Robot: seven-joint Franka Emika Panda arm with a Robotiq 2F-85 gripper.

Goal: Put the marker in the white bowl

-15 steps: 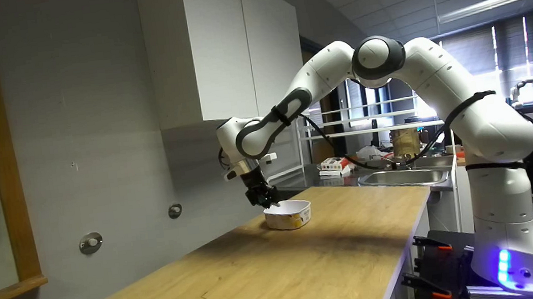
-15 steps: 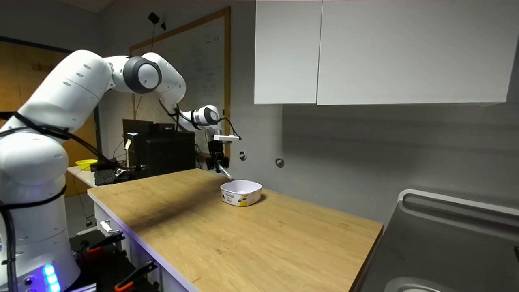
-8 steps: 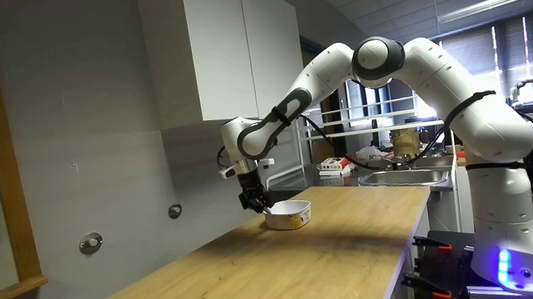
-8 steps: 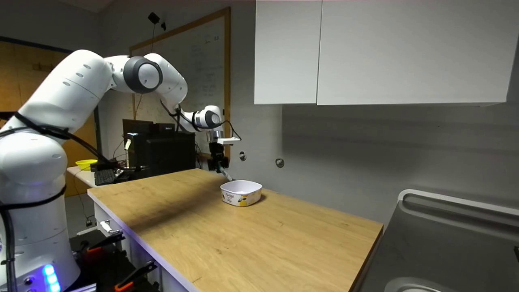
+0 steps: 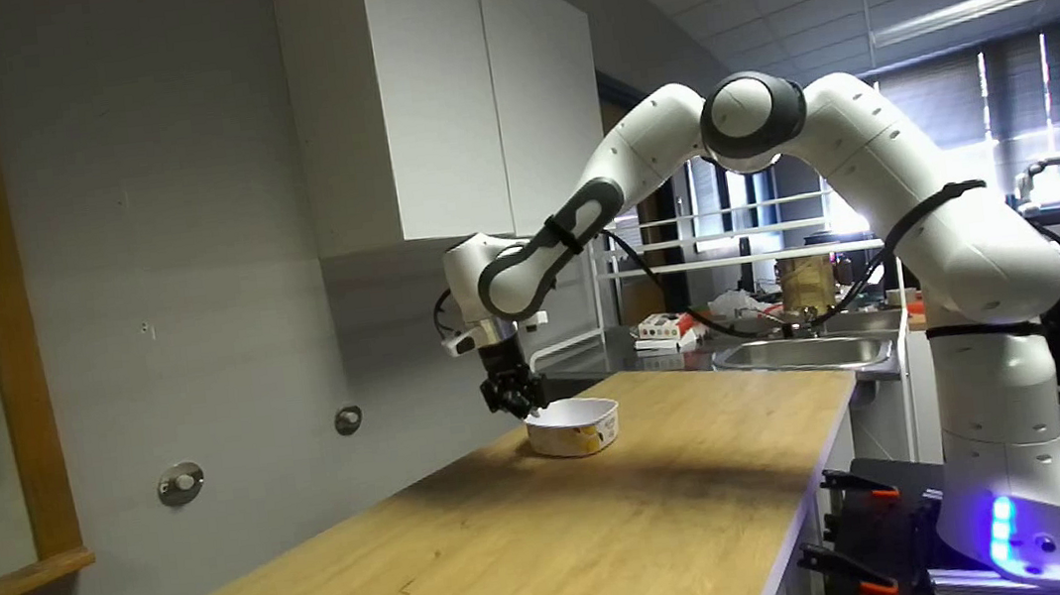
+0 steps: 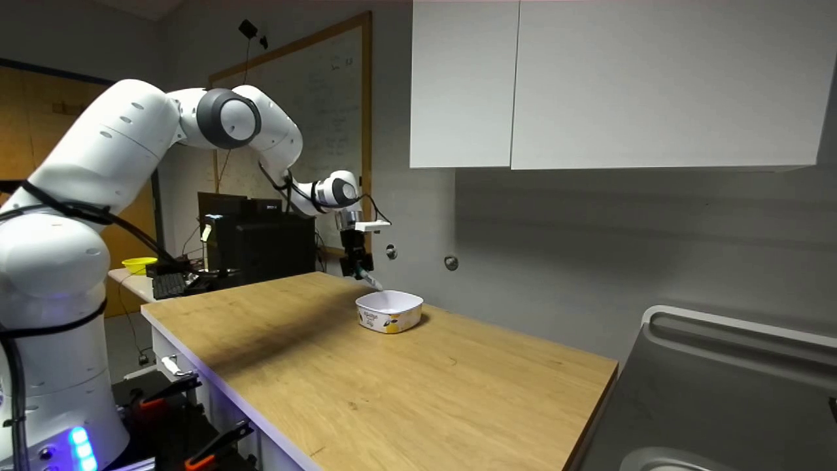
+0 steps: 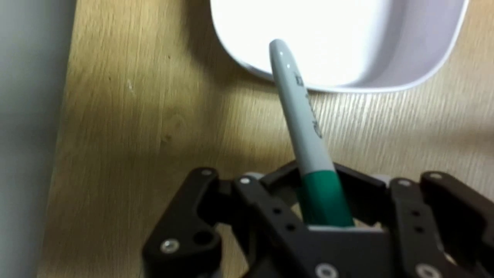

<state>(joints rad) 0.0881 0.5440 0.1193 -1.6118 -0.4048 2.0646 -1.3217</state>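
Note:
The marker (image 7: 302,116) has a long grey-white end and a green part. My gripper (image 7: 317,170) is shut on its green part. The grey end slants away from the fingers and overlaps the near rim of the white bowl (image 7: 424,50) in the wrist view. The bowl stands upright on the wooden table and also shows in both exterior views (image 5: 572,442) (image 6: 386,322), with a fruit print on its side. In an exterior view the marker (image 6: 371,280) slopes down to the bowl's rim; I cannot tell if it touches. The gripper (image 6: 358,269) is beside and above the bowl.
A grey wall (image 5: 231,391) runs along the table's (image 5: 480,563) back edge, with round metal fittings (image 6: 451,262). White cabinets (image 6: 621,85) hang above. A sink (image 5: 801,353) and a box (image 5: 663,326) are beyond the table's far end.
The wrist has turned more upright. The gripper first dipped and drew back from the bowl, then rose slightly and moved back toward it, still holding the marker. The bowl has not moved.

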